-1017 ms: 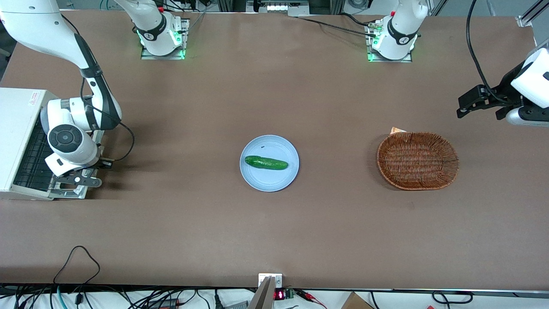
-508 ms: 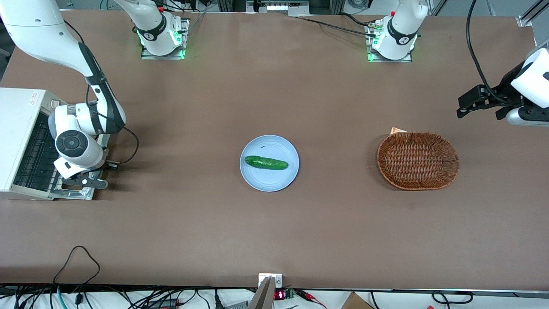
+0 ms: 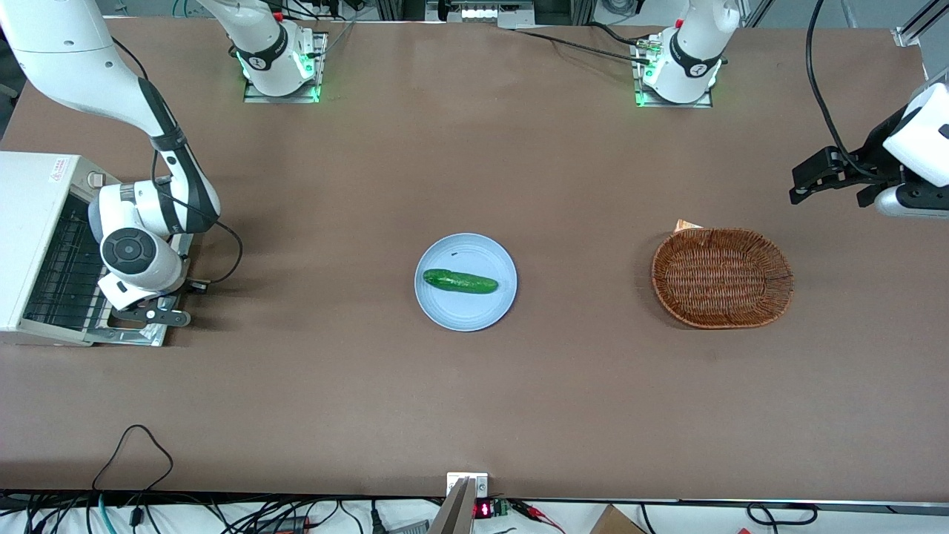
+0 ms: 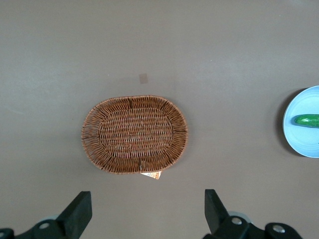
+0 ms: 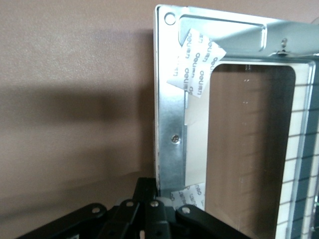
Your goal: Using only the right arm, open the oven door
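Oven [image 3: 33, 222], white, at working arm's end of table; oven door [image 5: 172, 124] swung down flat in front of it, approx. level w/ tabletop, wire rack [image 3: 55, 271] showing inside. Right arm [image 3: 133, 252] above door; gripper [image 3: 159, 315] at door's outer edge, over corner nearer front camera; jaws open or shut: cannot tell. Mid-table: blue plate [image 3: 474, 311] w/ cucumber [image 3: 460, 281]; wicker basket [image 3: 722, 277] toward parked arm's end.
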`<control>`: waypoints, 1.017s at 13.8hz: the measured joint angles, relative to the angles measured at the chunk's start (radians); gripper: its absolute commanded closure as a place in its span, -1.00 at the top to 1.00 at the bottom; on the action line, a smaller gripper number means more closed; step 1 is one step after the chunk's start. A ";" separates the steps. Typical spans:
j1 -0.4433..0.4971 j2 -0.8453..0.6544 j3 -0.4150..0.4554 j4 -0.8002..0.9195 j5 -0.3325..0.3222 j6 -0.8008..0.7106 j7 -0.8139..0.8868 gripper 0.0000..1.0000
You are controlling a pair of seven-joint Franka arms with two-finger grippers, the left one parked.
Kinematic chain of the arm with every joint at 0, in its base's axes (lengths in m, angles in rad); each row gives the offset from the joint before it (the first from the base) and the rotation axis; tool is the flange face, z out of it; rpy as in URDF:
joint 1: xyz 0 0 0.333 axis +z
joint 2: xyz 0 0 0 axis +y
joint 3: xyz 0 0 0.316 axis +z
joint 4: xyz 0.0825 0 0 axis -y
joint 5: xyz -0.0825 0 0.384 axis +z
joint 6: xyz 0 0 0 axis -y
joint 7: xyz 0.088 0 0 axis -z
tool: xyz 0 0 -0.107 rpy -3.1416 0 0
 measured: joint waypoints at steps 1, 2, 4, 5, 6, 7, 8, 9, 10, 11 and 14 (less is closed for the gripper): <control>0.000 0.004 0.000 0.000 0.000 0.000 0.000 -1.00; -0.001 0.009 0.000 0.000 0.000 0.000 0.000 -1.00; -0.002 0.012 -0.001 -0.002 0.000 0.000 0.000 -1.00; -0.002 0.012 -0.001 -0.002 0.000 0.000 0.000 -1.00; -0.002 0.012 0.000 -0.002 0.000 -0.001 0.000 -1.00; -0.002 0.012 0.001 -0.002 0.000 -0.002 0.001 -1.00; -0.003 0.012 0.003 -0.002 0.004 -0.002 0.006 -1.00; -0.003 0.012 0.007 -0.002 0.012 -0.002 0.012 -1.00; -0.004 0.012 0.014 -0.002 0.015 -0.002 0.017 -1.00; -0.004 0.011 0.022 -0.002 0.015 -0.002 0.022 -1.00; -0.004 0.003 0.046 0.000 0.015 -0.002 0.028 -1.00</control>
